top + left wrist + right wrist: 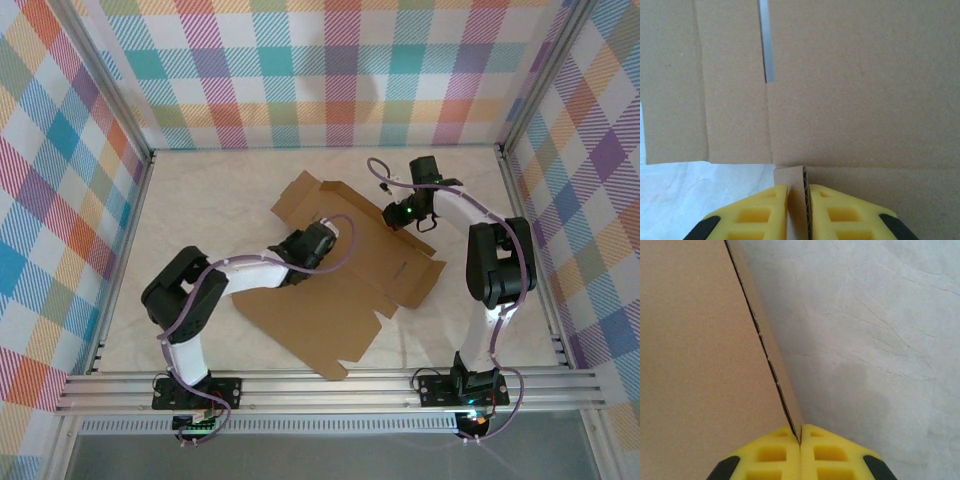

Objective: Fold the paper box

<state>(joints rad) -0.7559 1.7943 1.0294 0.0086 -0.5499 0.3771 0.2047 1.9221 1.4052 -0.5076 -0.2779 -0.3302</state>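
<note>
Evidently (wrist views) only right gripper [800,438] pinches the paper box [340,310].

The left arm bends at the elbow out to the left, its forearm running right, and the left gripper [320,237] has its yellow fingers [765,210] part open around an upright tab of the paper box [330,300]. The right arm rises from its base and reaches forward and left. The right gripper [400,213] has its fingers [835,452] pressed together on a flap edge.
</note>
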